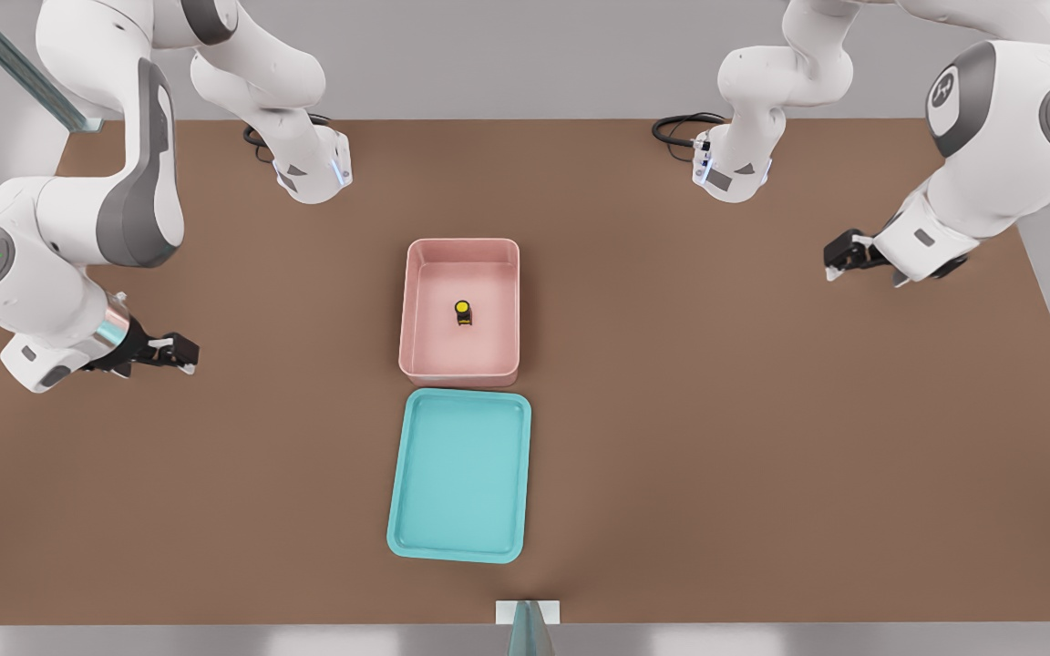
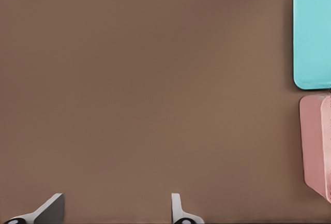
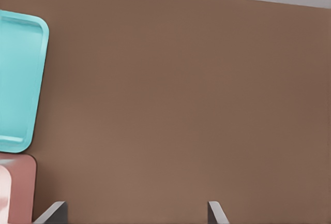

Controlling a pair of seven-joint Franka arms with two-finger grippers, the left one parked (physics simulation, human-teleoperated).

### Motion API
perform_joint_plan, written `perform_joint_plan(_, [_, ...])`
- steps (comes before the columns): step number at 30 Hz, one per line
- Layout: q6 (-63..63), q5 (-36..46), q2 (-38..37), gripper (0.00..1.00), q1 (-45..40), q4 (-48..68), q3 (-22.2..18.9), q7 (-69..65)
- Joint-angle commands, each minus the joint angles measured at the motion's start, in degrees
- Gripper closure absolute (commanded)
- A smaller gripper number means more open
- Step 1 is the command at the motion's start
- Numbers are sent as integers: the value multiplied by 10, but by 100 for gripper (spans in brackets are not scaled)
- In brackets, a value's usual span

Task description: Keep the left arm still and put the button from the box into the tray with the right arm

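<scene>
The button (image 1: 462, 312), a tiny black block with a yellow cap, stands upright near the middle of the pink box (image 1: 415, 314). Just in front of the box lies the turquoise tray (image 1: 460, 476), with nothing in it. My gripper (image 1: 184, 354) hovers over the table far toward the front view's left of the box, open and holding nothing. In the right wrist view the gripper (image 3: 135, 204) shows two spread fingertips over bare table, with the tray (image 3: 18, 79) and a corner of the box (image 3: 19, 188) off to one side. The button is hidden in that view.
The brown table (image 1: 716, 410) carries only the box and the tray, which sit close together at its middle. Both arm bases (image 1: 311, 169) stand at the far edge. A small grey-white post (image 1: 528, 620) sits at the near edge.
</scene>
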Motion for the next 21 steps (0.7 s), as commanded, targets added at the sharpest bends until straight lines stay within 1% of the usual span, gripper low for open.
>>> perform_joint_plan(1, [11,-1,0,0,2,0,0,-31])
perform_joint_plan(2, [12,-3,1,0,15,-17,4,-28])
perform_joint_plan(3, [12,-4,5,0,46,-31,16,-27])
perform_joint_plan(4, [18,-6,6,0,70,-48,45,1])
perform_joint_plan(6, [39,-19,10,0,115,-72,102,101])
perform_joint_plan(7, [74,-36,13,0,160,-100,133,210])
perform_joint_plan(8, [97,-66,18,0,196,-120,142,295])
perform_joint_plan(9, [131,-66,19,0,197,-152,172,364])
perform_joint_plan(10, [137,-66,20,0,203,-164,190,416])
perform_joint_plan(11, [162,-76,25,0,208,-185,219,493])
perform_joint_plan(12, [194,-100,26,0,210,-214,233,529])
perform_joint_plan(13, [236,-102,26,0,210,-250,244,564])
perform_joint_plan(15, [284,-103,35,0,216,-283,245,582])
perform_joint_plan(17, [308,-104,48,0,227,-299,245,609])
perform_joint_plan(19, [337,-130,55,0,229,-330,244,611])
perform_joint_plan(21, [344,-137,55,0,230,-346,244,618])
